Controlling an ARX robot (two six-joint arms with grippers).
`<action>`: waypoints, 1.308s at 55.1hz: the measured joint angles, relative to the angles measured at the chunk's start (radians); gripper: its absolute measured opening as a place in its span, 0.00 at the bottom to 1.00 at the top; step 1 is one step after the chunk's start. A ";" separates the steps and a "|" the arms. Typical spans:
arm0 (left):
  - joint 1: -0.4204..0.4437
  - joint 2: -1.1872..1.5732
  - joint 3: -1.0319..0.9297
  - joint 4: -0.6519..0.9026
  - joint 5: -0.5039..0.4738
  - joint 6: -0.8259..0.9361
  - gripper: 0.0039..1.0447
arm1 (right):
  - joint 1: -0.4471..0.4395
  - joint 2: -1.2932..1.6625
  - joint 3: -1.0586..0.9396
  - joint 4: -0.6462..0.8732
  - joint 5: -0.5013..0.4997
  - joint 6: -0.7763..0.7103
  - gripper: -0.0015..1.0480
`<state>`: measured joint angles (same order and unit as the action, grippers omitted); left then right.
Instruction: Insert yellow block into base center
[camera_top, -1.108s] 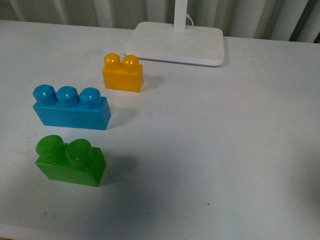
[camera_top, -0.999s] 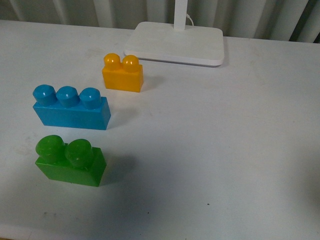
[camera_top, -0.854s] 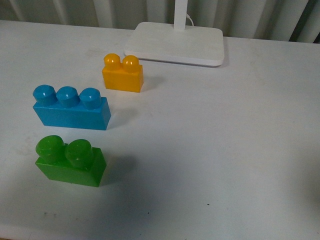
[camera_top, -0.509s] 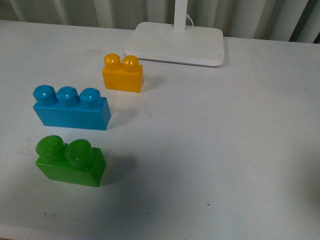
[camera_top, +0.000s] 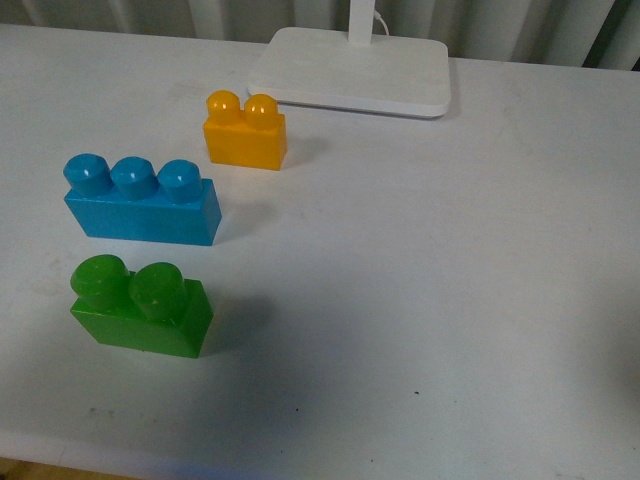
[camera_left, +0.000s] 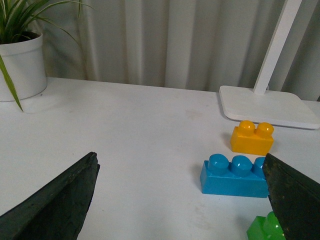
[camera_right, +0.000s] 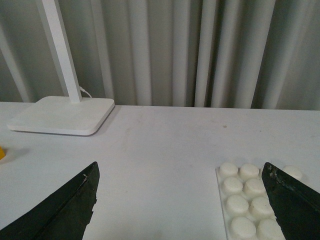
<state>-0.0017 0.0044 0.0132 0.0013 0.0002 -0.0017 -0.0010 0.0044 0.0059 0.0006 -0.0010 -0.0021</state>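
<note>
The yellow block (camera_top: 245, 133) stands upright on the white table, just in front of the lamp foot; the left wrist view shows the yellow block (camera_left: 252, 138) too, well beyond the fingers. The base (camera_right: 245, 202), a white studded plate, appears only in the right wrist view, lying flat partly behind one finger. My left gripper (camera_left: 182, 200) is open with bare table between its fingers. My right gripper (camera_right: 180, 200) is open as well, holding nothing. Neither gripper shows in the front view.
A blue three-stud brick (camera_top: 140, 201) and a green two-stud brick (camera_top: 140, 307) sit in front of the yellow block. The smooth white lamp foot (camera_top: 350, 72) with its post stands at the back. A potted plant (camera_left: 20, 60) is off to the side.
The front view has shifted a little: all bricks and the lamp foot sit slightly higher in the picture. Nothing on the table has moved relative to the rest.
</note>
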 joint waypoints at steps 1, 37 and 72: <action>0.000 0.000 0.000 0.000 0.000 0.000 0.94 | 0.000 0.000 0.000 0.000 0.000 0.000 0.91; 0.000 0.000 0.000 0.000 0.000 0.000 0.94 | -0.531 1.134 0.557 -0.024 -0.263 -0.354 0.91; 0.000 0.000 0.000 0.000 0.000 0.000 0.94 | -0.599 1.582 0.779 0.019 -0.162 -0.552 0.91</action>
<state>-0.0017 0.0044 0.0132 0.0013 0.0002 -0.0013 -0.6003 1.5867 0.7849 0.0200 -0.1627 -0.5537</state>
